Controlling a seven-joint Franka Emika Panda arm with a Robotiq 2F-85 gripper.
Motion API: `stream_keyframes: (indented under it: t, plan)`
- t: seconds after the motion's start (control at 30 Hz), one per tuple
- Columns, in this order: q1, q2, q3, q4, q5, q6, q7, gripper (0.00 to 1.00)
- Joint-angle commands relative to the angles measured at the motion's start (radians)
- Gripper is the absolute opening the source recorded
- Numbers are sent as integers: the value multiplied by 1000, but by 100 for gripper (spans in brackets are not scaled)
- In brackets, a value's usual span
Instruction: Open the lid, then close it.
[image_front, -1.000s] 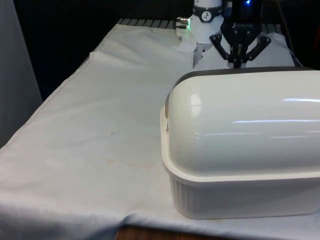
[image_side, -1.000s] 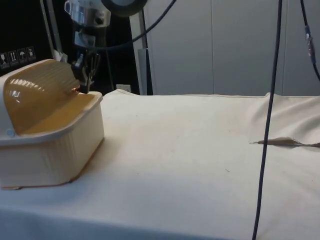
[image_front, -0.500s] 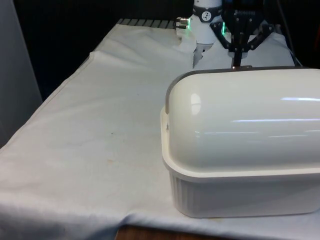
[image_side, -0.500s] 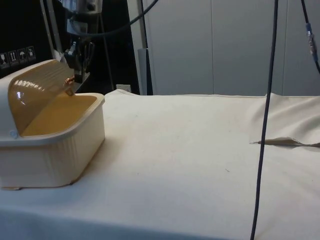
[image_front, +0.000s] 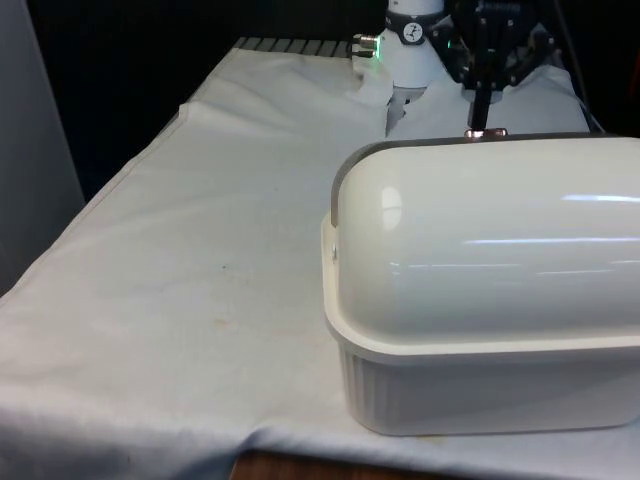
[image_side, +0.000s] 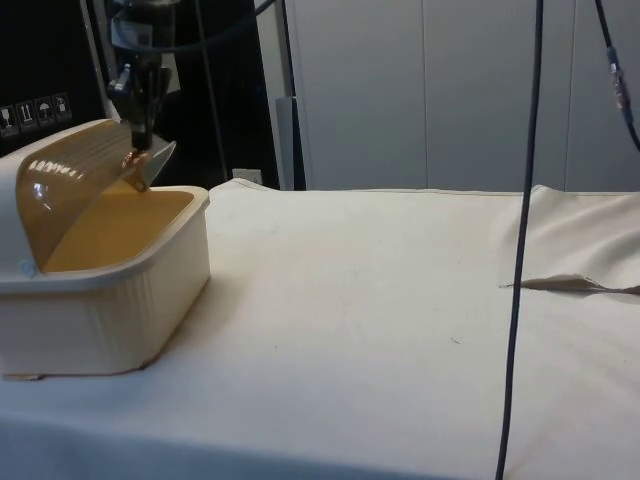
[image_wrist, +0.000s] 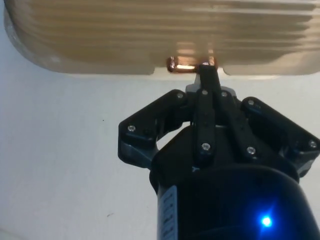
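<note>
Because the lid (image_side: 75, 170) is rolling open, the gripper (image_wrist: 207, 67) is pushing its copper handle (image_wrist: 186, 63) with closed jaws, lifting.

We note the tabletop (image_side: 400, 300) under a white cloth (image_front: 200, 250), spreading well clear of the jaws. A rumpled fold (image_side: 570, 283) in the cloth lies far from the jaws. Thin black cables (image_side: 520, 250) hang before pale cabinet doors (image_side: 450, 90).
</note>
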Motion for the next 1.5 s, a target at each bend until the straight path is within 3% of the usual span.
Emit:
stream_keyframes:
  t: [0.0,0.37,0.83,1.1,1.47]
  plan:
    - [5,17,-2,23,-6,-13,12,0]
    - [13,79,2,122,-4,-48,30,0]
    - [10,116,2,223,-3,-116,28,0]
    - [9,104,2,234,-2,-163,23,0]
    - [10,42,7,180,0,-246,17,0]
